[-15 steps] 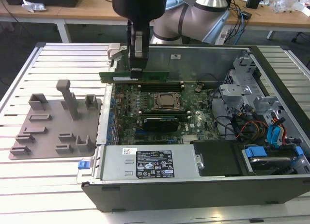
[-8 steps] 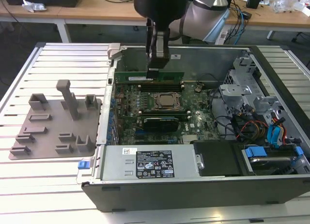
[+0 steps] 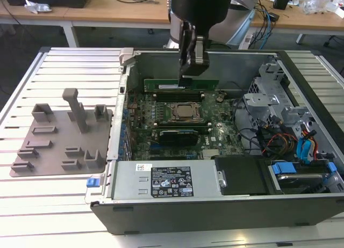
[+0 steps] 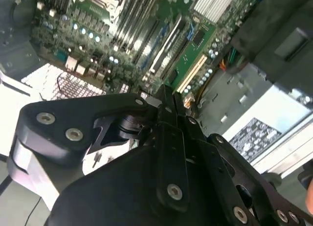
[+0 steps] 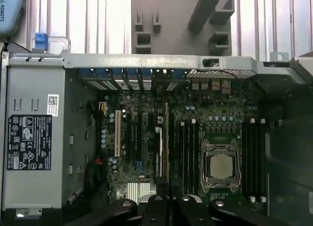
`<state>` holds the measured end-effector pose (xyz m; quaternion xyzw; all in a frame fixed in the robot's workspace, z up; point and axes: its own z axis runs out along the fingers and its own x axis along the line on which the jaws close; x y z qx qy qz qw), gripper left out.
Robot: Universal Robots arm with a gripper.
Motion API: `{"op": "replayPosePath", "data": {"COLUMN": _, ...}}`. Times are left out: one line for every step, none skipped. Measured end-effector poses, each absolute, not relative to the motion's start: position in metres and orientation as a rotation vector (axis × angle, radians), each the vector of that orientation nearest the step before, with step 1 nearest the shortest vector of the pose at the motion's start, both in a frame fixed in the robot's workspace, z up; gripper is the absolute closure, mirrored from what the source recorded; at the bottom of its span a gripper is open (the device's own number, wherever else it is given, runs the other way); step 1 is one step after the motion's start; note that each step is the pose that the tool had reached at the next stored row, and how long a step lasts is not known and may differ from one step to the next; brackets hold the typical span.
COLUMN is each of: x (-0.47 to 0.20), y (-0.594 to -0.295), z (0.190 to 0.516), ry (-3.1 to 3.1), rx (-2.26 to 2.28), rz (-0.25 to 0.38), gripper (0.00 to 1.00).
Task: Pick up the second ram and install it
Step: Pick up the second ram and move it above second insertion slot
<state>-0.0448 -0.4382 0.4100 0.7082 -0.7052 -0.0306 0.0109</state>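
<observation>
The second ram is a long green stick held level on its long edge. It hangs inside the open computer case, over the far memory slots behind the processor socket. My gripper comes down from above and is shut on the stick's top edge near its middle. In the first wrist view the ram shows edge-on as a thin line running out from my gripper, beside the memory slots. Whether its lower edge touches a slot I cannot tell. The second wrist view looks past the gripper onto the motherboard.
A grey plastic tray with raised blocks lies on the slatted table at the exterior view's left of the case. The power supply fills the case's near side. A drive cage with cables stands at the exterior view's right.
</observation>
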Motion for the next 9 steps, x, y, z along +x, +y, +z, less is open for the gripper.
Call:
{"op": "replayPosePath", "data": {"x": -0.039, "y": -0.434, "z": 0.407, "ry": -2.199, "rx": 2.208, "rz": -0.099, "gripper": 0.87}}
{"op": "replayPosePath", "data": {"x": -0.034, "y": -0.431, "z": 0.405, "ry": -2.197, "rx": 2.206, "rz": -0.102, "gripper": 0.87}}
{"op": "replayPosePath", "data": {"x": -0.028, "y": -0.427, "z": 0.403, "ry": -2.196, "rx": 2.205, "rz": -0.105, "gripper": 0.87}}
{"op": "replayPosePath", "data": {"x": -0.020, "y": -0.423, "z": 0.400, "ry": -2.194, "rx": 2.203, "rz": -0.108, "gripper": 0.87}}
{"op": "replayPosePath", "data": {"x": -0.016, "y": -0.422, "z": 0.399, "ry": -2.194, "rx": 2.202, "rz": -0.110, "gripper": 0.87}}
{"op": "replayPosePath", "data": {"x": -0.009, "y": -0.420, "z": 0.397, "ry": -2.192, "rx": 2.201, "rz": -0.112, "gripper": 0.87}}
{"op": "replayPosePath", "data": {"x": -0.002, "y": -0.419, "z": 0.395, "ry": -2.192, "rx": 2.200, "rz": -0.114, "gripper": 0.87}}
{"op": "replayPosePath", "data": {"x": 0.003, "y": -0.419, "z": 0.395, "ry": -2.191, "rx": 2.200, "rz": -0.115, "gripper": 0.87}}
{"op": "replayPosePath", "data": {"x": 0.010, "y": -0.418, "z": 0.394, "ry": -2.191, "rx": 2.200, "rz": -0.115, "gripper": 0.87}}
